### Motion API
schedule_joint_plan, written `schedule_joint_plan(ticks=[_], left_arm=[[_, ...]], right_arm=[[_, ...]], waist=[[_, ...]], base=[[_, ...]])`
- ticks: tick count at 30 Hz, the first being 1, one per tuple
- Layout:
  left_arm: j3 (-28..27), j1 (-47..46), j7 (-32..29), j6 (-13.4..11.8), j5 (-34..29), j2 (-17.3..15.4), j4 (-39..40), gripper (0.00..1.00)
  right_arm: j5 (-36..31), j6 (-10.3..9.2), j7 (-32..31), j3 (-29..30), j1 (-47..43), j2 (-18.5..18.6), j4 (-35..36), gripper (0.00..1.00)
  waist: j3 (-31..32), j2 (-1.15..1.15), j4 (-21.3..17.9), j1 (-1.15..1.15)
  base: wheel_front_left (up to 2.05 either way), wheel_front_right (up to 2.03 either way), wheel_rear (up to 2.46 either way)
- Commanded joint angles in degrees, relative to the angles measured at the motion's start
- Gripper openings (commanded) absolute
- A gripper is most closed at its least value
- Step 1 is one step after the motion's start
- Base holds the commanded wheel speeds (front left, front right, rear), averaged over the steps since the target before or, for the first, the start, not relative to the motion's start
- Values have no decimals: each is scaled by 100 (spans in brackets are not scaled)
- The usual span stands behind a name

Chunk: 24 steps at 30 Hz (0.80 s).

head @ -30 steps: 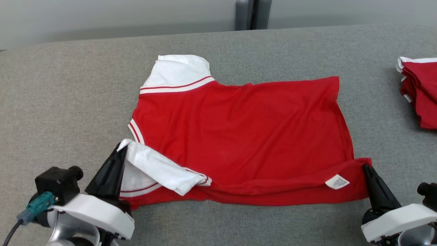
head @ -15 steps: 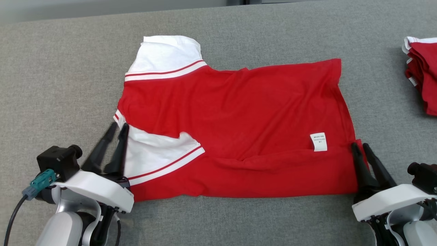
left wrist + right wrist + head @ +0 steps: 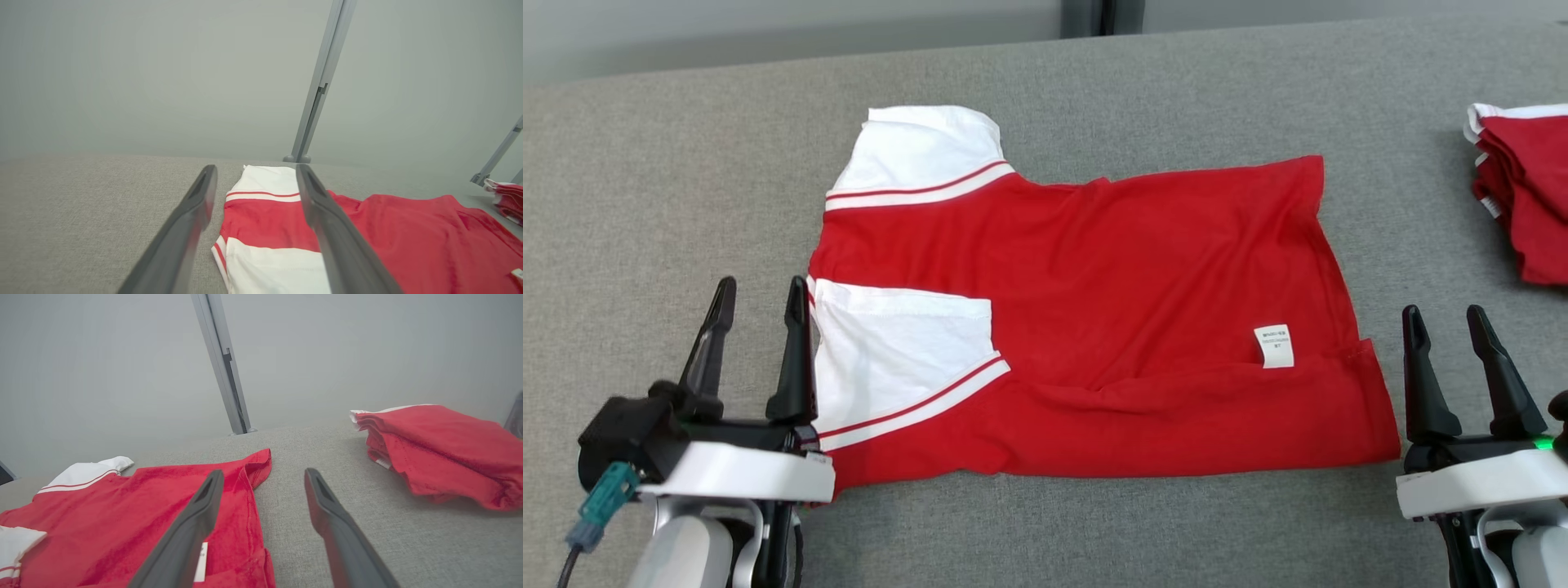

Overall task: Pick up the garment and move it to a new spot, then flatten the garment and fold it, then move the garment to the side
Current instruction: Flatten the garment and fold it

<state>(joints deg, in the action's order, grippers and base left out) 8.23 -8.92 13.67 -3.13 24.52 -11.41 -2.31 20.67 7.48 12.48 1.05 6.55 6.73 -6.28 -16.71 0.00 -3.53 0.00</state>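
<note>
Garment (image 3: 1111,310) on grey table (image 3: 645,204), left gripper (image 3: 760,287) released beside sleeve edge, right gripper (image 3: 1443,314) released beside hem corner

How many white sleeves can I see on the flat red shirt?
2. The far sleeve sticks out at the shirt's far left corner; the near sleeve lies folded over the red cloth, beside the left pincer. None looks hidden.

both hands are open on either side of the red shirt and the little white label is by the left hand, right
Not quite. The label lies by the right hand, not the left hand, as the head view shows. The rest holds: both hands are open, one on either side of the shirt.
</note>
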Motion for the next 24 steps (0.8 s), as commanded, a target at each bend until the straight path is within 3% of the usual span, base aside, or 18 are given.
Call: schedule_joint_plan(ticks=[1,10,24], left_arm=[[-59,95,52,-27,-45,8,7,100],[-189,532,139,-37,-241,15,-92,100],[-175,631,154,76,-318,94,-436,100]], right_arm=[[-123,3,-10,47,-57,-16,54,100],[-500,3,-237,155,-412,-191,302,100],[-590,3,-373,179,-562,-164,305,100]], waist=[[71,0,-11,0],[318,0,-23,0],[357,0,27,0]], base=[[0,0,0],[0,0,0],[0,0,0]])
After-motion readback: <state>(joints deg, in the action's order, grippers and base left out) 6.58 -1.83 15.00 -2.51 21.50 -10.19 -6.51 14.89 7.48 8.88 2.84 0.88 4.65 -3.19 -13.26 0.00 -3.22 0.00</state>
